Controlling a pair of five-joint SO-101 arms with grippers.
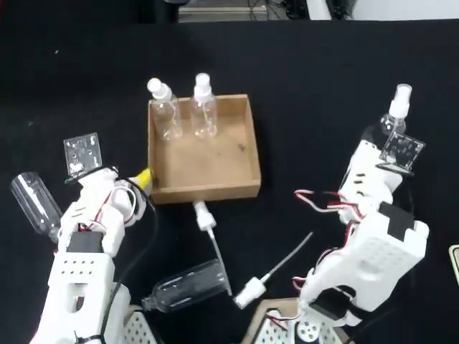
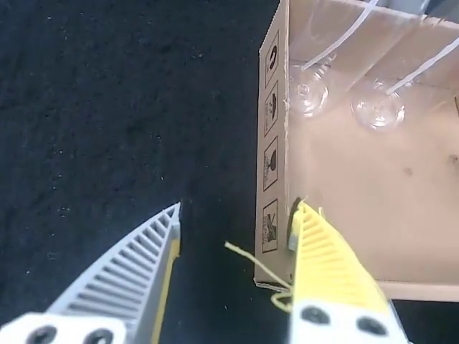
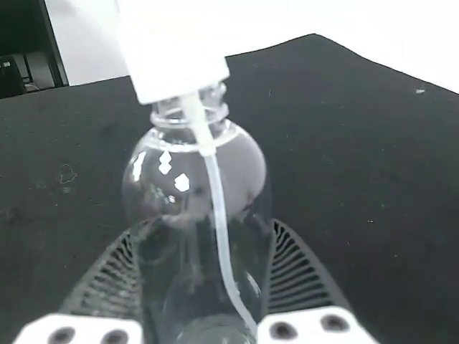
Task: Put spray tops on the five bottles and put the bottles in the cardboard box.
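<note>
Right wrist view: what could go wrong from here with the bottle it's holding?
The spray top sits high on the bottle in the right pincer, neck threads exposed, so it may drop off in transit. The left pincer is open right at the cardboard box wall; a move could shove the box.
</note>
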